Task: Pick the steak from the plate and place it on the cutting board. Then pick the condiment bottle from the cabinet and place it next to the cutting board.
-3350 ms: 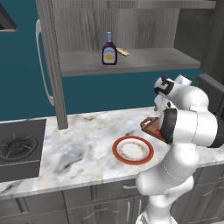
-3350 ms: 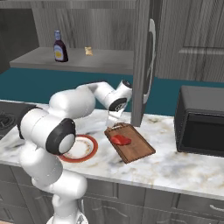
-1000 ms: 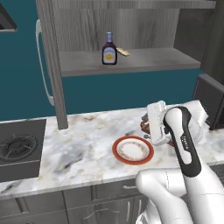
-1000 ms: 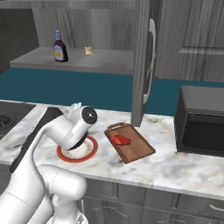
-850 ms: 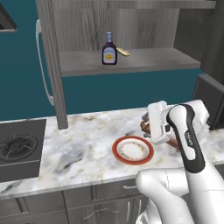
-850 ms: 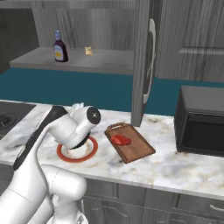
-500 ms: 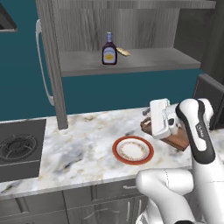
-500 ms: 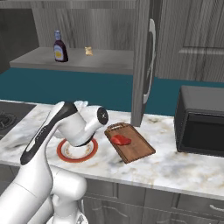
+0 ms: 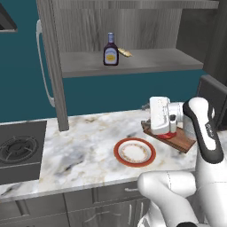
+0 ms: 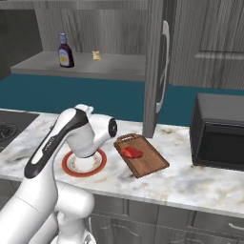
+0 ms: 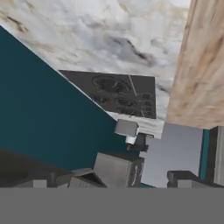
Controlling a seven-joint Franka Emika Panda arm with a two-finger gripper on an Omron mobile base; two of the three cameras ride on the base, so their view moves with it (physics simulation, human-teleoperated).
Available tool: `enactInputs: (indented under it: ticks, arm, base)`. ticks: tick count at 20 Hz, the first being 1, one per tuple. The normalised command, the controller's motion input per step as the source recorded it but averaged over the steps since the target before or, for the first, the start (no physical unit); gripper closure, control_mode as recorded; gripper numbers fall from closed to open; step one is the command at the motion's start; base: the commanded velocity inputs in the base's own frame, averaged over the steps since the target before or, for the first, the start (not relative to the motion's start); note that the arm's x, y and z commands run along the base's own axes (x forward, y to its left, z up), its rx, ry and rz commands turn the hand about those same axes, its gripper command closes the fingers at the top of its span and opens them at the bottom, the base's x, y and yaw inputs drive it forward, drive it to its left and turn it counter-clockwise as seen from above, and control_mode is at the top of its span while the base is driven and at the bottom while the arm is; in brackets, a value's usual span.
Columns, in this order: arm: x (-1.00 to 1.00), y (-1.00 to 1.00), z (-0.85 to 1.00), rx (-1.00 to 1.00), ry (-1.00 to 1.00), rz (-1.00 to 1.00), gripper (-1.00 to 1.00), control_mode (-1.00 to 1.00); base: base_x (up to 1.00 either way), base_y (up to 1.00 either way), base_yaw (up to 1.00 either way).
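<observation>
The steak (image 10: 131,152) lies on the cutting board (image 10: 147,159) beside the plate (image 9: 134,152) on the marble bench (image 9: 84,150), the gripper (image 9: 165,123) wide and holding nothing above it, while the bottle (image 9: 110,50) stands on the cabinet (image 9: 55,66) shelf, a microwave (image 10: 219,131) to the right.

Marbled worktop (image 9: 84,146) carries a black stove (image 9: 17,153) at its left end, a black microwave (image 10: 217,136) at its right.
</observation>
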Motion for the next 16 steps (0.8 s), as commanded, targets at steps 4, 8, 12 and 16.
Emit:
enactInputs:
  ticks: [4, 8, 12, 16]
  arm:
    - [-0.05, 0.34, 0.26, 0.12, 0.0, 0.0, -1.0, -1.0]
    - [-0.06, 0.23, 0.41, 0.1, 0.0, -0.01, -1.0, -1.0]
    - [-0.1, 0.03, 0.54, 0.07, 0.0, 0.0, -1.0, -1.0]
    - [-0.14, 0.0, 0.56, 0.04, 0.0, 0.0, -1.0, -1.0]
  base:
    - [0.0, 0.0, 0.0]
    - [0.0, 0.0, 0.0]
    - [0.0, 0.0, 0.0]
    - [0.0, 0.0, 0.0]
